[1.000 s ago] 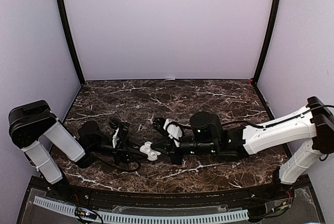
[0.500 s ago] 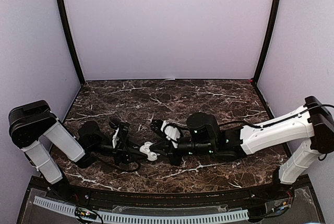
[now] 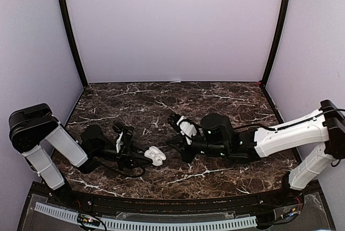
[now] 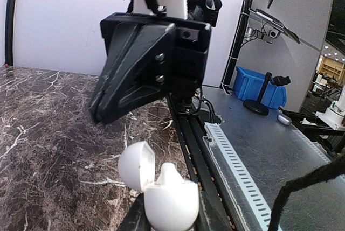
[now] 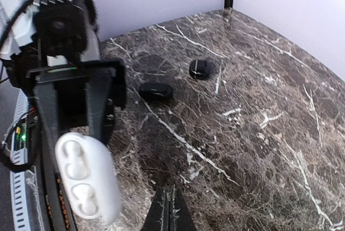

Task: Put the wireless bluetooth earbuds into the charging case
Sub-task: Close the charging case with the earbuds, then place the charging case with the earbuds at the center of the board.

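Dark marble tabletop [image 3: 226,99]: the left gripper [image 4: 171,217] clamps the open white charging case [image 4: 167,196] at lower centre. The right gripper [image 5: 171,210] is pinched shut and empty, with a black oval object [image 5: 156,91] beyond it.

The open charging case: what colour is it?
White; the charging case shows best in the left wrist view.

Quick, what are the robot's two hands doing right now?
Left hand: closed on the open white oval plastic charging case.
Right hand: closed, nothing seen in it.
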`<state>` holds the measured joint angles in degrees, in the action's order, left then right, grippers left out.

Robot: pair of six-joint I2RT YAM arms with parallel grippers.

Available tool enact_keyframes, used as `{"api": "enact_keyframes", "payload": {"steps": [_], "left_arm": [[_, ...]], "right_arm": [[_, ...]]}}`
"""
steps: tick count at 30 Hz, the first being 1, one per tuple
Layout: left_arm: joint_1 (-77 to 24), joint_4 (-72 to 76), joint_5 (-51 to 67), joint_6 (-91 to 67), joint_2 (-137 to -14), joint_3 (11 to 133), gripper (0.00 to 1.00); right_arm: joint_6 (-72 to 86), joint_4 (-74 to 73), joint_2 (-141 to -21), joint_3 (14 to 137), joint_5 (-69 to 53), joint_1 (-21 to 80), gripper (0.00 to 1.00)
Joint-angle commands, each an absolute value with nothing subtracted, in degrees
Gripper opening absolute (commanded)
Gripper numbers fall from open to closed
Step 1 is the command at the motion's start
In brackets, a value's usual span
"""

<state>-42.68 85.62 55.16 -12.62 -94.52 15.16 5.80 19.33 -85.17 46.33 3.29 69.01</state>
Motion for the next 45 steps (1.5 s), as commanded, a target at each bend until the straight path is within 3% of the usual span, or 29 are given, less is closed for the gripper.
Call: {"api": "enact_keyframes", "payload": {"steps": [1,5,10,15,20,28,37,45], "left_arm": [[-42.99,87.81,55.64,-12.47,-93.19,15.23,0.13],[-42.98,88.15,55.75,-12.54,-93.29,15.21,0.13],[-42.98,87.84,55.76,-12.51,-93.12,15.12,0.13],[-42.98,87.38,55.76,-12.60,-93.21,15.32,0.13],[-42.98,85.77,55.43,-12.25,-93.26,15.73,0.13],[-43.03,81.86,51.22,-10.37,-92.60,16.03,0.13],[-42.98,34.72,18.25,-2.55,-90.25,30.68,0.13],[-42.98,24.65,14.87,-7.27,-94.12,37.45,0.15]], "right_arm": [[10.03,15.91,-91.65,49.72,2.40,66.84,0.00],[10.66,12.96,-98.46,54.77,-7.50,66.12,0.00],[13.35,25.82,-95.88,51.16,-25.27,65.21,0.00],[12.96,31.11,-90.47,46.65,-28.00,64.78,0.00],[12.14,32.49,-85.93,42.47,-22.97,64.62,0.00],[17.24,28.76,-78.87,36.65,1.34,60.80,0.00],[20.78,25.77,-70.42,29.15,9.12,51.01,0.00],[19.19,22.63,-68.41,28.36,12.78,49.59,0.00]]}}
